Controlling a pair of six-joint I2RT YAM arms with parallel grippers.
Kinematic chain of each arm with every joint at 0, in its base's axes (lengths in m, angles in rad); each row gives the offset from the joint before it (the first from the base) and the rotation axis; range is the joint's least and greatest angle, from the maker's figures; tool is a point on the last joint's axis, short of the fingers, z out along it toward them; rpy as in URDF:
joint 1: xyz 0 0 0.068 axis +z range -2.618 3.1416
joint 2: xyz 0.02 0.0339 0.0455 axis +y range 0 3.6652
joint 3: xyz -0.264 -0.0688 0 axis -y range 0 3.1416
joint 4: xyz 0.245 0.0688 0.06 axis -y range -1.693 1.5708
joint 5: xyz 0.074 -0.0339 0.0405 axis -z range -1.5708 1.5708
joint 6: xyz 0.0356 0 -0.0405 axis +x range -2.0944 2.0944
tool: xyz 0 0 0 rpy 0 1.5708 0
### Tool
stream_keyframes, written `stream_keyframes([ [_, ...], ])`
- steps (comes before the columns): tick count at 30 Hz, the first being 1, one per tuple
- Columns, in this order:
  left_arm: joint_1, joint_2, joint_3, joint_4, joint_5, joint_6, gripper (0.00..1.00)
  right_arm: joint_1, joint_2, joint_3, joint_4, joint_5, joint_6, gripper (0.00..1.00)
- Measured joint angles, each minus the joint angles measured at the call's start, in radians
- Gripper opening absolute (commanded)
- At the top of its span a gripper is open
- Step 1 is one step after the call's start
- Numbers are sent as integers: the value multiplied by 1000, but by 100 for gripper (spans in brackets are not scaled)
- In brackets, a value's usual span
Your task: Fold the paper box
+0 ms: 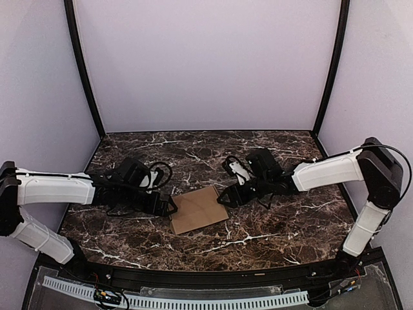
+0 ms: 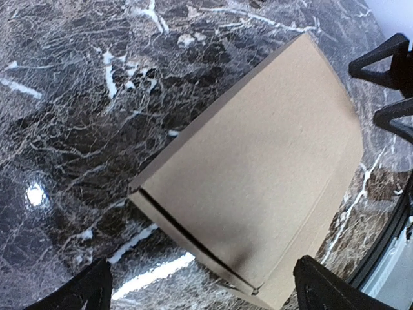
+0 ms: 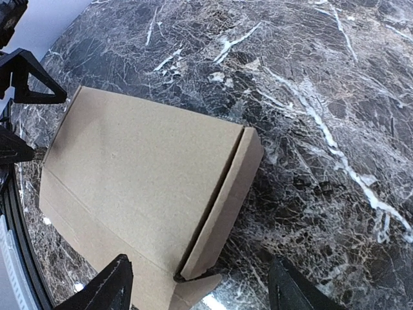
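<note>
Paper box [image 1: 199, 210] lies on table [image 1: 271, 232]; left hand [image 1: 169, 206] and right hand [image 1: 225, 197] gape wide.

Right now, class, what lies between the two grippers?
Only the paper box, between the left gripper and the right gripper; the top view shows it.

paper box [image 1: 200, 210]: flat | left jaws, right jaws: flanking, seemingly open

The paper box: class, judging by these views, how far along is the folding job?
Nearly done: the paper box lies on the table with its lid folded over, but the front flap isn't tucked in yet. In hand: nothing. The left gripper and right gripper flank it, jaws open. Left: in the right wrist view a small tab pokes out at one corner, so that end may need tucking.
</note>
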Motion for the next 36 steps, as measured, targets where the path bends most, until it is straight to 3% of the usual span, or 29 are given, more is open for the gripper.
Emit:
stream_keyframes([
  [16, 100, 104, -18, 175, 200, -108, 70, -38, 118, 79, 39, -153, 64, 38],
  [19, 100, 107, -18, 181, 219, -119, 58, -41, 129, 85, 40, -171, 68, 31],
  [22, 100, 108, -18, 181, 233, -127, 48, -41, 136, 87, 40, -190, 74, 29],
  [36, 112, 149, -18, 204, 265, -158, 24, -65, 139, 72, 55, -217, 107, 17],
])
